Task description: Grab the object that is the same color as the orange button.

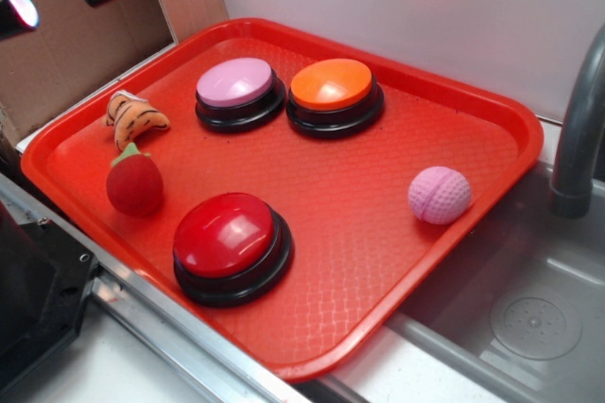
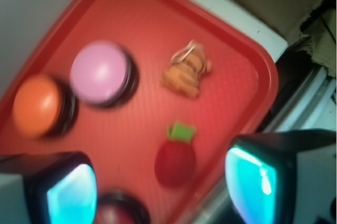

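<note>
Jaws spread wide and holding nothing, seen in the wrist view as two glowing pads (image 2: 72, 195) at the bottom corners, with the gripper (image 2: 160, 190) high above the red tray's (image 1: 378, 233) near-left part. Directly between the pads: the red strawberry plush (image 2: 175, 161), not the target (an easy wrong grab). Beyond it, toward the tray's far-left corner, the striped orange plush toy (image 2: 187, 70), lying on its side, apart from the strawberry and from the pink button (image 2: 100, 71). In the exterior view, the same toy (image 1: 134, 117) just left of the pink button and well left of the orange button (image 1: 333, 86) whose colour it matches.

To do the reach well, by judgement: shift forward past the strawberry until the toy sits centred between the pads. Turn the wrist to close across the narrow curve. Descend straight, clear of the tray rim. Squeeze gently, since plush compresses.
</note>
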